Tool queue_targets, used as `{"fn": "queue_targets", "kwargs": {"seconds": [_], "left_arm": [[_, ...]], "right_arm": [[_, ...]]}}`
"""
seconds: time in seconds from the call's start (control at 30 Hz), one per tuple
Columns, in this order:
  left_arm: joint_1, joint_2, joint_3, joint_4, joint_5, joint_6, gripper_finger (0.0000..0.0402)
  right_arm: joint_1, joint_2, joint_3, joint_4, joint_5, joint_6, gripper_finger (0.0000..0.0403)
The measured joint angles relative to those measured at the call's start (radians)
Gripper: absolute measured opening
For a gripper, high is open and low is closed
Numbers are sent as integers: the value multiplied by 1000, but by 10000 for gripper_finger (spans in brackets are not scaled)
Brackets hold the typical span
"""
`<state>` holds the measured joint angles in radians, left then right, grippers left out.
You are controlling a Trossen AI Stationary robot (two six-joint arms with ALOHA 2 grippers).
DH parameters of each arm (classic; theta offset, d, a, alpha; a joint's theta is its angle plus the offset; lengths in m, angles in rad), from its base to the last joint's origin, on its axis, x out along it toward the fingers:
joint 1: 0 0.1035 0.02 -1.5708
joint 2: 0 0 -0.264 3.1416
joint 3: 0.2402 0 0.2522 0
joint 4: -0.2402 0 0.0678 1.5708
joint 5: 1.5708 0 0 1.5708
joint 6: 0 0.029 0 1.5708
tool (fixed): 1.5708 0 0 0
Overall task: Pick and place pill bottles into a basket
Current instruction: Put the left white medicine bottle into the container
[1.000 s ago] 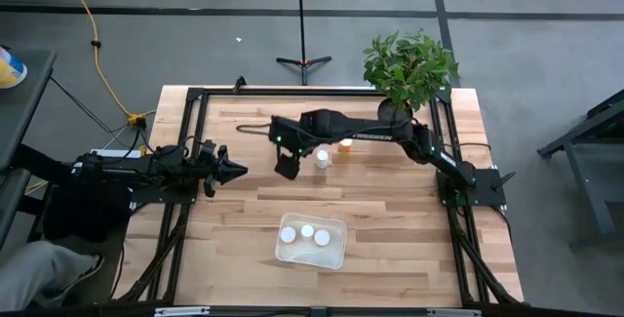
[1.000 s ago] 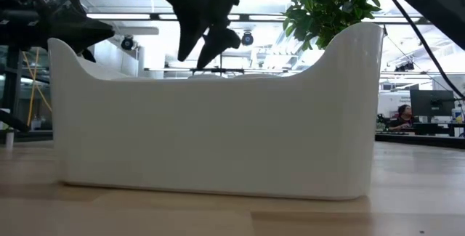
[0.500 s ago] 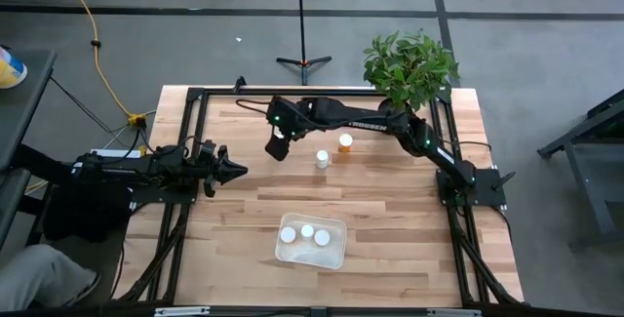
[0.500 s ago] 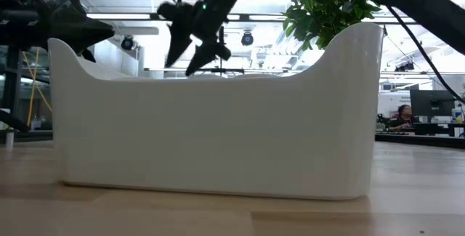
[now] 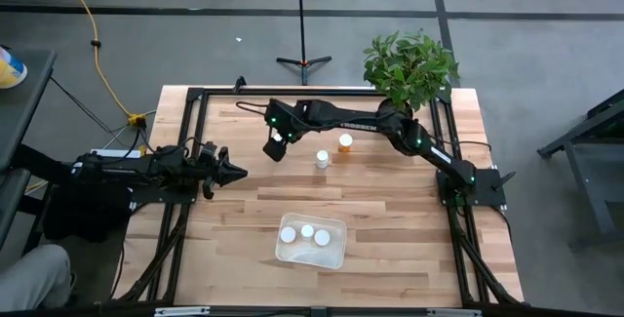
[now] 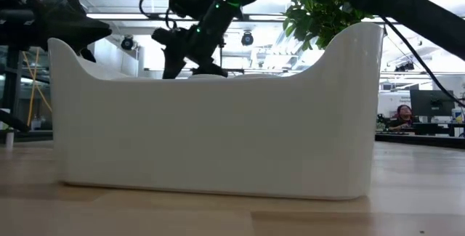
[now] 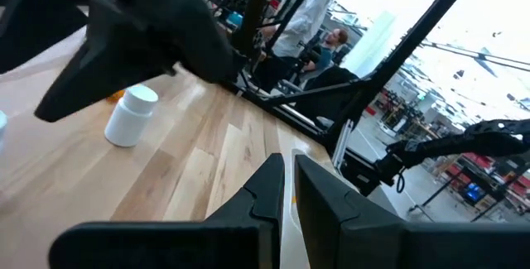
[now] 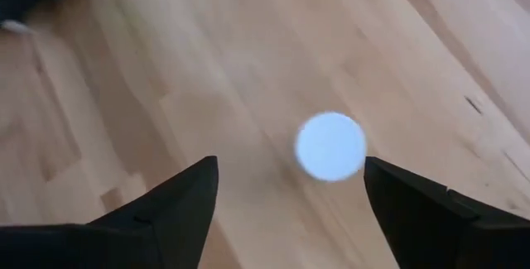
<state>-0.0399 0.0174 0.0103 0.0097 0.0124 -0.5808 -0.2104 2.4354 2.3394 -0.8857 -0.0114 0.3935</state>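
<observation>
Three pill bottles (image 5: 305, 231) in the basket (image 5: 336, 253), white caps up. Two more loose on the table (image 5: 234, 219): one white-capped bottle (image 5: 322, 159), one orange-bodied bottle (image 5: 345, 142) just beside it. A loose bottle's white cap (image 8: 330, 146) seen at an angle between the right gripper's (image 5: 275, 147) fingers, spread wide, hovering above the far-middle boards, loose pair just to the gripper's side, basket well apart toward the near edge. Left gripper (image 5: 232, 171) parked at the left side, fingers (image 7: 265, 188) nearly together, holding nothing.
</observation>
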Motion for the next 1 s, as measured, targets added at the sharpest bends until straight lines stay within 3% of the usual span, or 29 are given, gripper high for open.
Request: {"fn": "queue_targets", "kwargs": {"seconds": [0.4, 1.0], "left_arm": [[0, 0, 0, 0, 3, 0, 67], [0, 0, 0, 0, 3, 0, 67]], "right_arm": [[0, 33, 0, 30, 22, 10, 357], [-18, 85, 0, 63, -5, 17, 360]]}}
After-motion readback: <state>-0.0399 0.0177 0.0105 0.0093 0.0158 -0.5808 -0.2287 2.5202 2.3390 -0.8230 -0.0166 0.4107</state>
